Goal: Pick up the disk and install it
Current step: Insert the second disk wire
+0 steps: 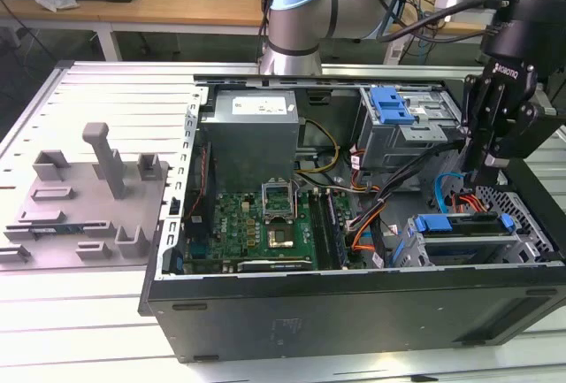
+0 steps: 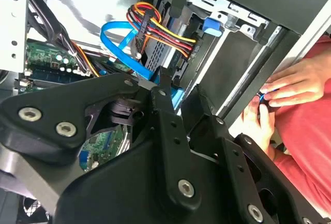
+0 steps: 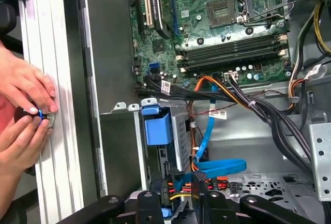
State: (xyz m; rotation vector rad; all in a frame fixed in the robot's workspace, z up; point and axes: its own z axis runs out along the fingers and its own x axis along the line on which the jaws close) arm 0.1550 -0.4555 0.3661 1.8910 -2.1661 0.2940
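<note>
The disk (image 1: pixel 462 224), silver with blue carrier rails, sits in the grey drive cage at the front of the open computer case, on the exterior view's right. My gripper (image 1: pixel 489 169) hangs just above its far end, where coloured power wires and a blue data cable (image 3: pixel 220 168) meet it. In the first wrist view the disk (image 3: pixel 166 163) is seen edge-on below its blue tab, and my gripper (image 3: pixel 177 204) stands open, one finger on each side of the disk's end without pressing it. The second wrist view has the gripper (image 2: pixel 181 87) with a gap between its fingers.
A person's hands (image 3: pixel 26 97) hold a small blue-ringed part on the table rail just outside the case wall. The motherboard (image 1: pixel 265 219), cable bundles and an upper grey cage with a blue latch (image 1: pixel 390 104) surround the spot. A grey fixture plate (image 1: pixel 84 197) lies at the exterior view's left.
</note>
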